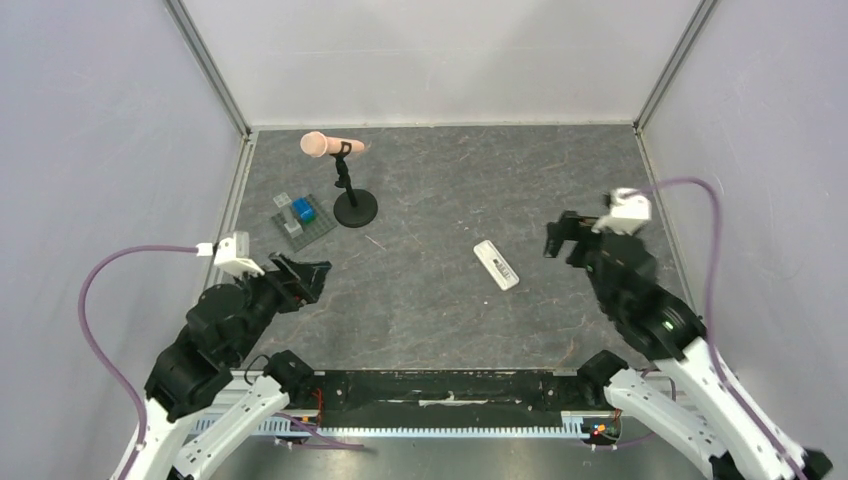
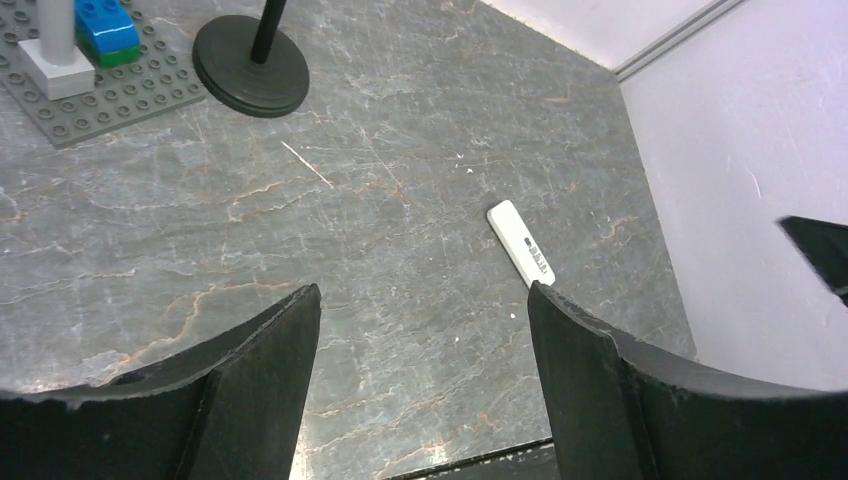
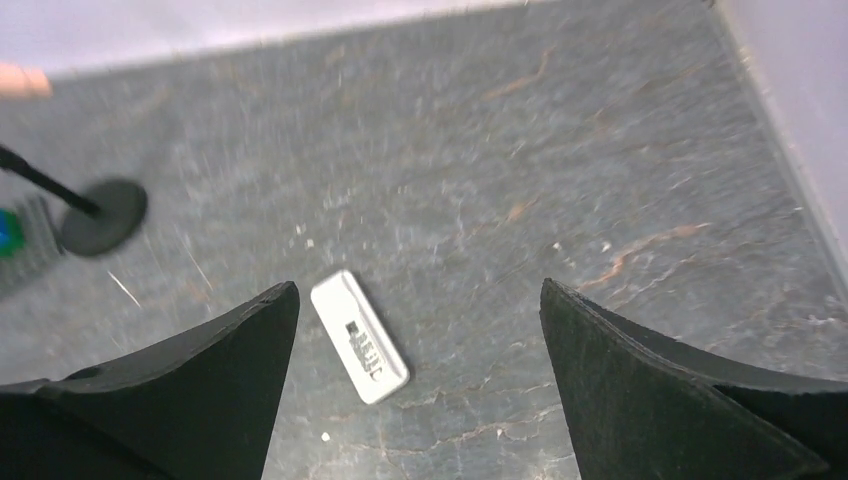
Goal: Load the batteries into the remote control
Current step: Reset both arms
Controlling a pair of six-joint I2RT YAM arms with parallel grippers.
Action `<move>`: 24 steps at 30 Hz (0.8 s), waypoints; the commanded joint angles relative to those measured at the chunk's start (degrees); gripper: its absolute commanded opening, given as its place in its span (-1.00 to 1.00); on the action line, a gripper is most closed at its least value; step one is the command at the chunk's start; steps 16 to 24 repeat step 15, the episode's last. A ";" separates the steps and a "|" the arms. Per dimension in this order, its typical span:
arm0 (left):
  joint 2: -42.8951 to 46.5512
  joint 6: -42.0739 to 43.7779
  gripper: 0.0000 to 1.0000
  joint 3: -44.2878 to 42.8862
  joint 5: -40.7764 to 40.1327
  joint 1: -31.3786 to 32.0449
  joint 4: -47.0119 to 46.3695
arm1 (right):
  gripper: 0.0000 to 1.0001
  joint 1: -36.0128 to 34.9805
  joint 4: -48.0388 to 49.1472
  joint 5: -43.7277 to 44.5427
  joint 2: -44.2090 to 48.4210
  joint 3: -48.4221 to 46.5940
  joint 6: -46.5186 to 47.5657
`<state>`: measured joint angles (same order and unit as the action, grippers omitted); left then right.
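The white remote control (image 1: pixel 496 265) lies flat on the grey table, right of centre. It also shows in the left wrist view (image 2: pixel 520 243) and in the right wrist view (image 3: pixel 358 336). No batteries show in any view. My left gripper (image 1: pixel 312 280) is open and empty, well to the left of the remote; its jaws stand wide apart in its wrist view (image 2: pixel 422 290). My right gripper (image 1: pixel 560 236) is open and empty, just right of the remote and above the table; the remote lies near its left finger in its wrist view (image 3: pixel 419 285).
A pink microphone (image 1: pixel 330 145) on a black stand with a round base (image 1: pixel 355 210) is at the back left. Beside it lies a grey studded plate (image 1: pixel 318 228) with a blue brick (image 1: pixel 303 209). Grey walls close in three sides.
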<state>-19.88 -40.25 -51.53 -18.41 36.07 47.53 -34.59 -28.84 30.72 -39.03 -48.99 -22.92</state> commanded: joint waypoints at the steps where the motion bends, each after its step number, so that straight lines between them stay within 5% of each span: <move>1: 4.51 1.51 0.64 -1.05 -1.89 -0.13 4.06 | 0.94 0.16 -6.04 8.39 11.17 -1.52 -2.37; 12: 7.23 0.33 0.65 -0.28 3.44 -0.13 5.46 | 0.96 0.14 -14.76 10.82 22.07 -9.24 -5.20; 24: 7.08 0.19 0.65 0.00 4.47 -0.08 5.45 | 0.96 0.17 -14.90 10.16 22.78 -8.85 -5.43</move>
